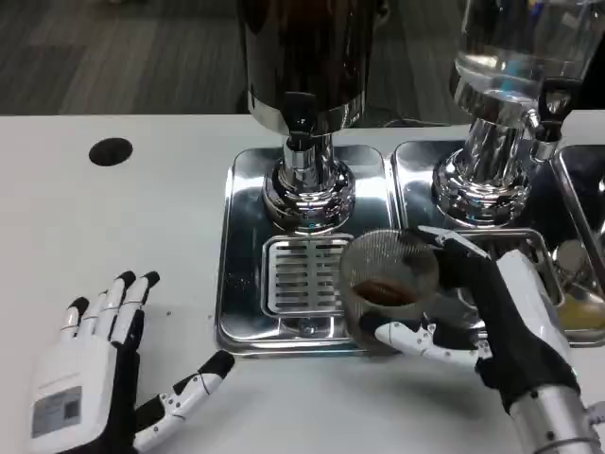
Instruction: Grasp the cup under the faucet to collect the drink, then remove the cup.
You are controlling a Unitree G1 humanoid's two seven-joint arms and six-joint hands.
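A clear ribbed cup [387,287] with a little brown drink in it sits at the front right edge of the steel drip tray [248,236], in the grip of my right hand [492,322], whose fingers wrap it from the right. The cup stands right of and nearer than the dark dispenser's faucet [301,128], not under it. My left hand [104,364] hovers just over the white table at the lower left, fingers spread, holding nothing.
A second dispenser [506,95] with a clear tank stands on its own tray at the right, faucet [546,123] to its side. A slotted grate [298,276] lies in the drip tray. A black hole [111,151] marks the table at the far left.
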